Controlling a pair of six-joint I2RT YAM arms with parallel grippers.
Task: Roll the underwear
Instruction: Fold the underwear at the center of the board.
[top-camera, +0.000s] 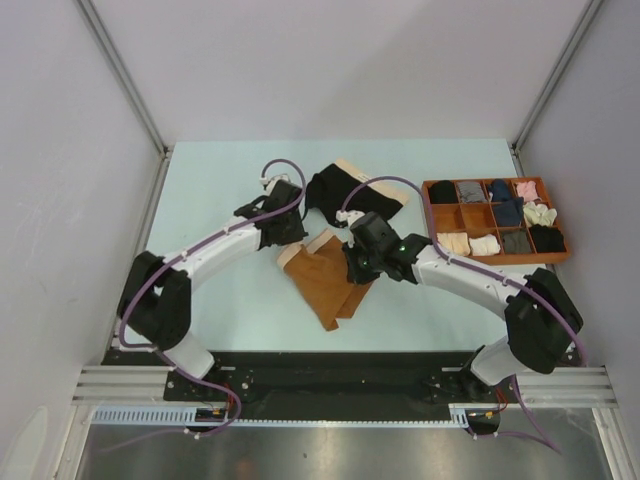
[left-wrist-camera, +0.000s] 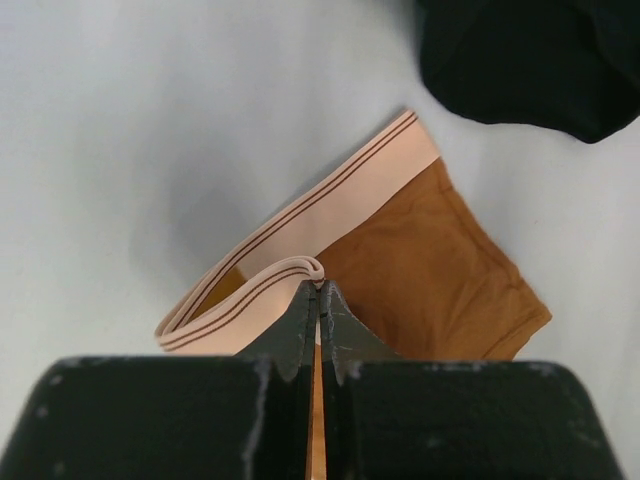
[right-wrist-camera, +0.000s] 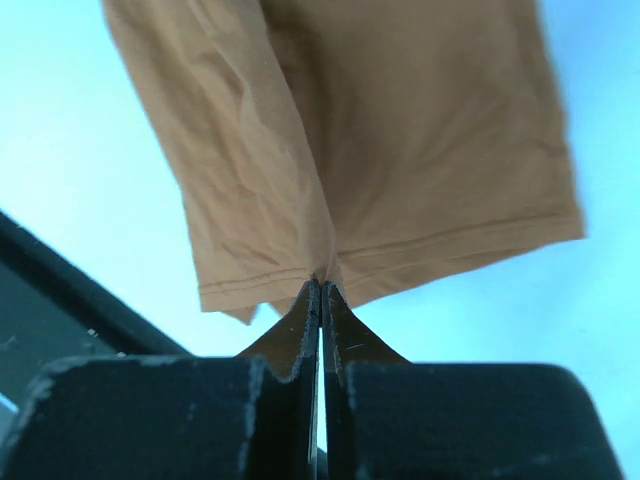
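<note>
Both arms are working over the table on one garment, the rust-brown brief. It is lying near the middle of the table's near half, between the two wrists. The black brief is sitting just behind it and the compartment tray is standing well off to the right. I am judging the step to be straightening the cloth before the roll. The two grips should be drawing apart evenly and low over the surface, so the brief is lying flat and square before any turn begins; a lopsided pull is likely to be skewing the roll. The left gripper is sitting fully closed, pinching the near edge of the waistband. The right gripper is likewise fully closed, nipping the bottom hem at the opposite end. The fabric is looking thin and limp, creasing lengthwise away from the right pinch. The waistband is showing pale beige with dark stripes and is gaping in a loop. I am unable to tell whether each pinch is catching one layer or both.
</note>
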